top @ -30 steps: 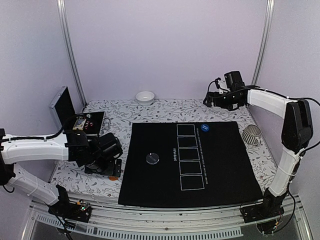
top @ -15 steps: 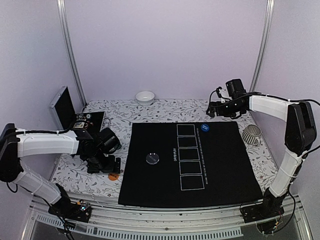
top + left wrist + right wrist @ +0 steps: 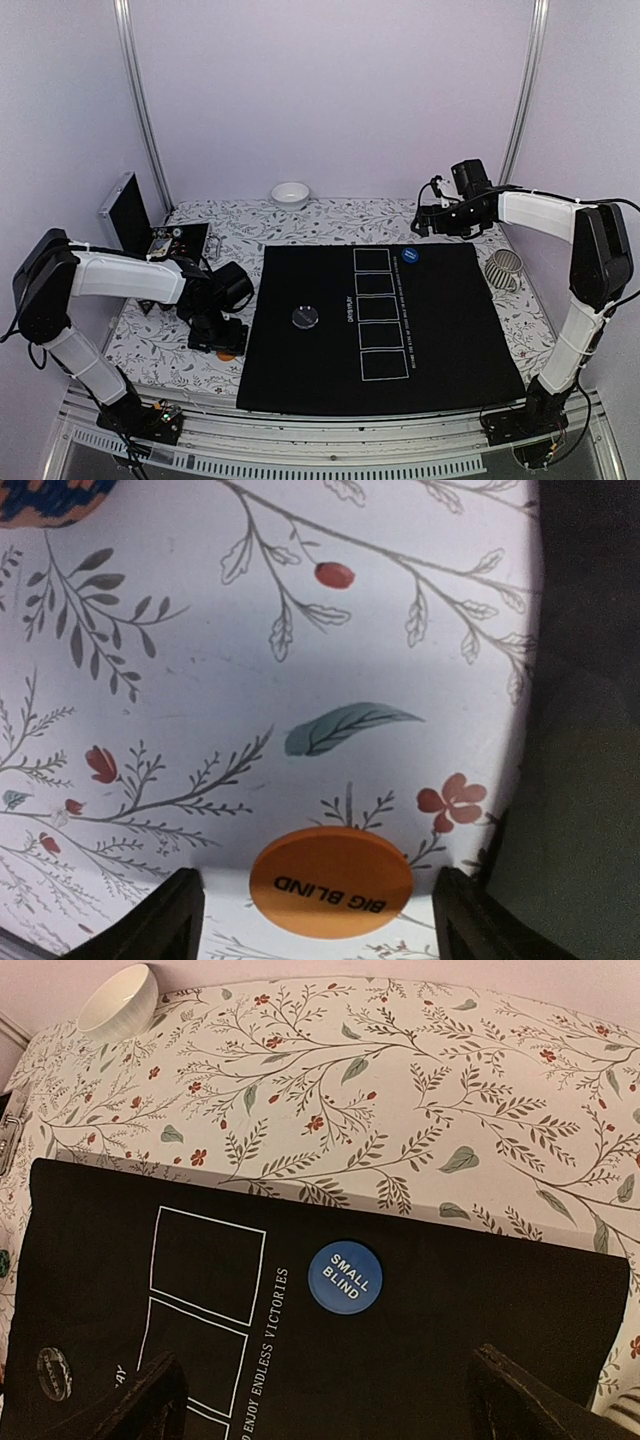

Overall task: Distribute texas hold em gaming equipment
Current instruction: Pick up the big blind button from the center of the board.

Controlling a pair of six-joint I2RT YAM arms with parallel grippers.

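On the floral-clothed desk [image 3: 200, 660], the left end effector [image 3: 315, 920] has dropped astride the flat orange "BIG BLIND" disc [image 3: 331, 882], jaws narrowing but untouching; pickup seems next, while the right end effector [image 3: 320, 1400] gapes wide.

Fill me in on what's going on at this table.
The left gripper is down at the floral cloth, open around the orange BIG BLIND button without gripping it. The right gripper hangs open by the far edge of the black mat, where the blue SMALL BLIND button lies. A dark disc lies there too.
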